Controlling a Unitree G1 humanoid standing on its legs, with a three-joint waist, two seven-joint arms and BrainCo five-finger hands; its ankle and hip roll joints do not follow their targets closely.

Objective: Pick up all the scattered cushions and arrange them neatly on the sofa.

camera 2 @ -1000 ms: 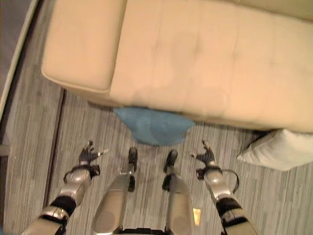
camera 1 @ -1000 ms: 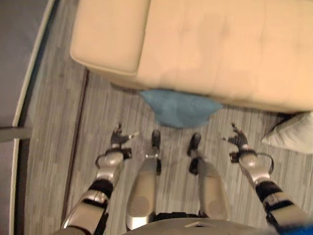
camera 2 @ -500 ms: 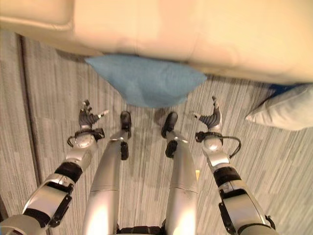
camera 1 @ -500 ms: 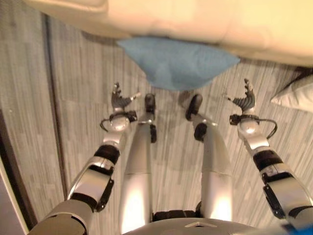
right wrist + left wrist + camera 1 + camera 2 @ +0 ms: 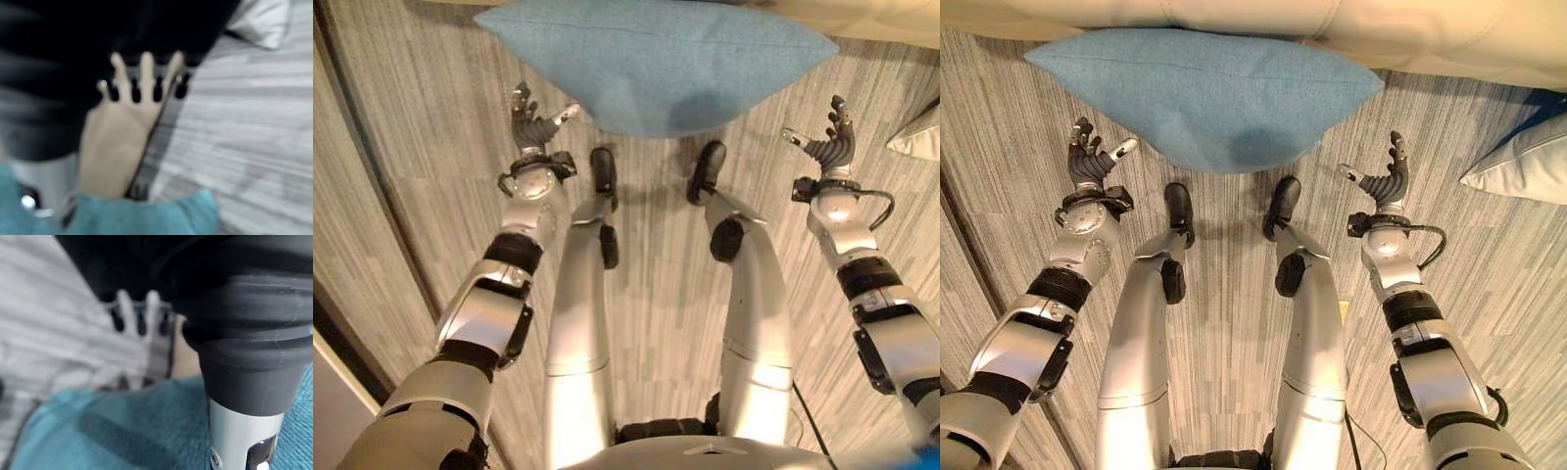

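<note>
The blue cushion (image 5: 1205, 93) lies on the floor (image 5: 1234, 323) against the sofa (image 5: 1410, 34). Our left hand (image 5: 1089, 166) and right hand (image 5: 1386, 181) are open, empty, beside it. We should close in evenly from both sides.

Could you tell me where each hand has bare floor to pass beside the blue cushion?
Bare floor lies outside the left hand and between the right hand and the white cushion. The blue cushion against the sofa crowds the middle.
</note>
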